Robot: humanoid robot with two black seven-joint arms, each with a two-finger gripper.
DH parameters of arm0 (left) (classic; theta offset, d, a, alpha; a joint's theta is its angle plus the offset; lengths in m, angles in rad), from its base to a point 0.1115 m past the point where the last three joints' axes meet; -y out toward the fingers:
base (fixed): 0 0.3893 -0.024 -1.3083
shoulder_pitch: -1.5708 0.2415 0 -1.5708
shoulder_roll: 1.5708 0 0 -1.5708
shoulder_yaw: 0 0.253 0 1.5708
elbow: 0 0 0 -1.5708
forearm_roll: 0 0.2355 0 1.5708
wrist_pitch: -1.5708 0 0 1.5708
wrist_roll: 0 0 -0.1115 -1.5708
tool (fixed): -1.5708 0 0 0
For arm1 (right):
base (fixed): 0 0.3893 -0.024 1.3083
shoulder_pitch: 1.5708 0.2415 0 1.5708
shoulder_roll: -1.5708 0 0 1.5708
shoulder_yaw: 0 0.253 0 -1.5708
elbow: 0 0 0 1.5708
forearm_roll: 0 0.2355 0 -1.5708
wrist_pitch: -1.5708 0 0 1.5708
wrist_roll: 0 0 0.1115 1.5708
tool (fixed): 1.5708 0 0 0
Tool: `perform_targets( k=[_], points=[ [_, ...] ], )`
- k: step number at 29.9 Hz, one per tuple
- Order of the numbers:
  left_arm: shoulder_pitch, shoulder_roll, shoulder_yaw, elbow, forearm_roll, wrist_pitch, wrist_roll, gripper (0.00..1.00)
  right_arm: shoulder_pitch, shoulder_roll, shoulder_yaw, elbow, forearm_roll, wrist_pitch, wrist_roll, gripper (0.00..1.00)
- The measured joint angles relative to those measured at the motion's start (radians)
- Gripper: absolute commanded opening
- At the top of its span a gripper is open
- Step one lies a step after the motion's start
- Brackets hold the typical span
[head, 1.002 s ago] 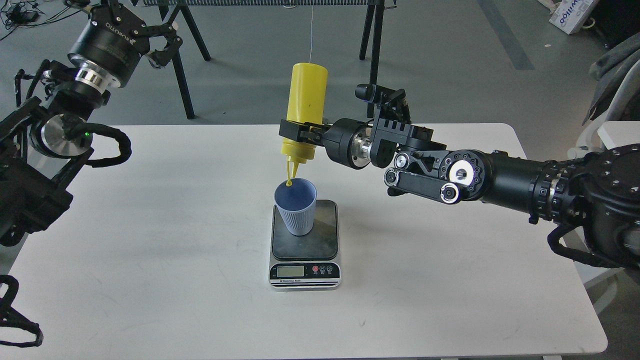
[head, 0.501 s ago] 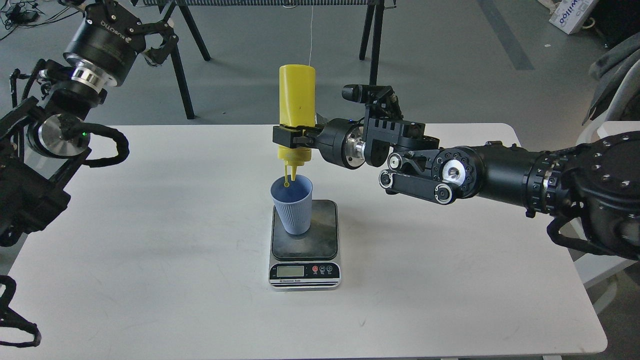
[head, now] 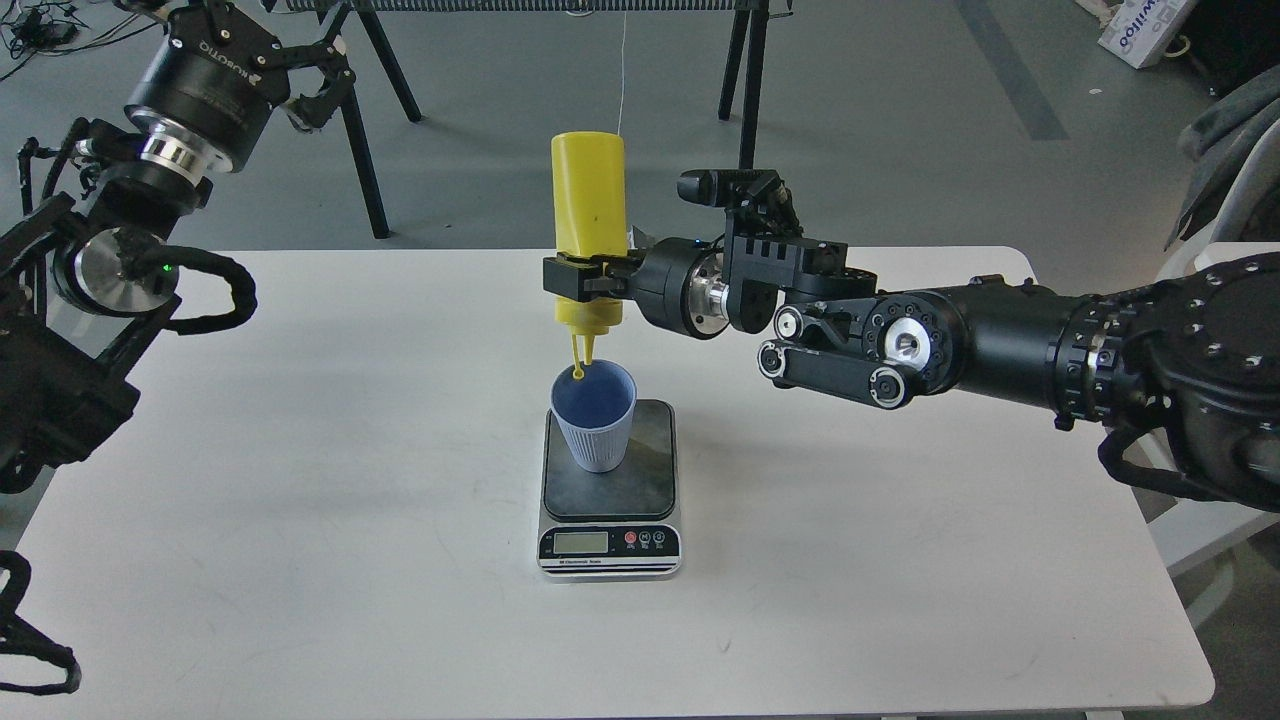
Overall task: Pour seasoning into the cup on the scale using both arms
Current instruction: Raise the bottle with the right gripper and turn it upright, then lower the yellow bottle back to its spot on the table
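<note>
My right gripper [head: 583, 280] is shut on the yellow seasoning bottle [head: 590, 205] and holds it upside down, nozzle pointing down. The nozzle tip and its hanging cap strap sit at the far-left rim of the light-blue cup [head: 595, 415]. The cup stands upright on the dark platform of the scale [head: 610, 495], whose silver panel with display faces me. My left gripper [head: 320, 85] is raised at the far left, above and beyond the table's back edge, with its claw fingers spread and nothing in them.
The white table [head: 300, 520] carries only the scale and cup. Black stand legs [head: 365, 150] rise from the floor behind the table. A white chair with grey cloth [head: 1225, 190] is at the far right.
My right gripper has shifted the inverted bottle left and brought it upright-vertical over the cup. The cup now stands a little straighter on the scale. The left arm barely moved.
</note>
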Motion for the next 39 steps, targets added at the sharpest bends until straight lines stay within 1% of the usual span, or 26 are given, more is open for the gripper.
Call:
perform_targets(
  k=[4, 8, 11, 17, 20, 22, 27, 33, 39],
  points=[
    [0.0, 0.004, -0.001, 0.0, 0.0, 0.0, -0.001, 1.0, 0.028, -0.024, 0.01, 0.037, 0.009, 0.0, 0.0, 0.32],
    [0.0, 0.006, -0.002, 0.0, 0.0, -0.001, -0.001, 1.0, 0.054, -0.08, 0.051, 0.091, 0.024, 0.0, -0.002, 0.33],
    [0.0, 0.006, -0.002, 0.0, 0.0, -0.001, -0.001, 1.0, 0.056, -0.16, 0.125, 0.149, 0.074, 0.002, -0.002, 0.33],
    [0.0, 0.008, -0.002, 0.0, 0.0, -0.002, 0.0, 1.0, 0.002, -0.352, 0.246, 0.278, 0.315, 0.014, 0.002, 0.33],
    [0.0, 0.007, -0.002, 0.0, 0.0, -0.002, 0.0, 1.0, -0.103, -0.457, 0.351, 0.336, 0.418, 0.019, 0.002, 0.33],
    [0.0, 0.005, -0.002, 0.0, 0.0, -0.002, 0.0, 1.0, -0.182, -0.507, 0.443, 0.36, 0.469, 0.037, 0.002, 0.33],
    [0.0, 0.003, 0.0, 0.0, 0.0, -0.001, 0.0, 1.0, -0.443, -0.589, 0.695, 0.409, 0.647, 0.141, 0.001, 0.32],
    [0.0, 0.005, 0.0, 0.0, 0.001, 0.0, 0.0, 1.0, -0.773, -0.592, 0.964, 0.428, 0.94, 0.289, 0.006, 0.33],
    [0.0, 0.009, 0.0, -0.002, 0.002, 0.001, 0.0, 1.0, -1.043, -0.526, 1.142, 0.415, 1.105, 0.507, 0.007, 0.34]
  ],
)
